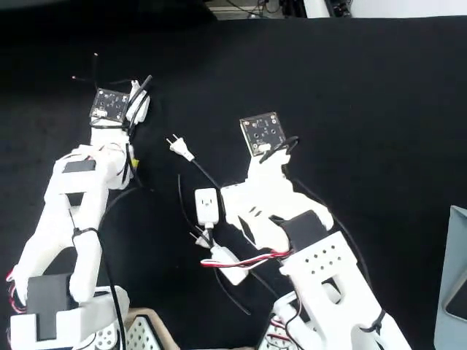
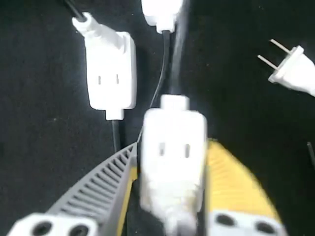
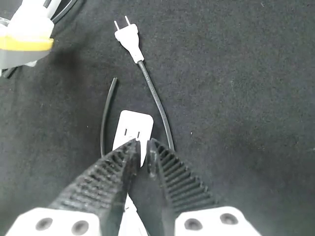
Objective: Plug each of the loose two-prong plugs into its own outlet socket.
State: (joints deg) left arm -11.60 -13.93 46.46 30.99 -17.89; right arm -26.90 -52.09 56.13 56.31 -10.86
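My left gripper [image 2: 172, 146] is opening around a white outlet socket [image 2: 172, 157], above the table with its two slots facing the camera; the high view shows that gripper [image 1: 139, 102] at the far left. A second white socket [image 3: 133, 130] [image 1: 206, 204] [image 2: 110, 73] lies flat mid-table. My right gripper [image 3: 141, 146] hangs just over its near end, fingers shut with nothing between them. A loose white two-prong plug [image 3: 125, 34] [image 1: 179, 148] [image 2: 290, 69] lies beyond the socket on a black cable, prongs pointing away from it.
Another white plug piece [image 1: 219, 254] lies beside the right arm's base, crossed by red wires. A short loose black cable [image 3: 106, 115] curves beside the flat socket. A grey bin [image 1: 456, 277] stands at the right edge. The table is covered in black cloth.
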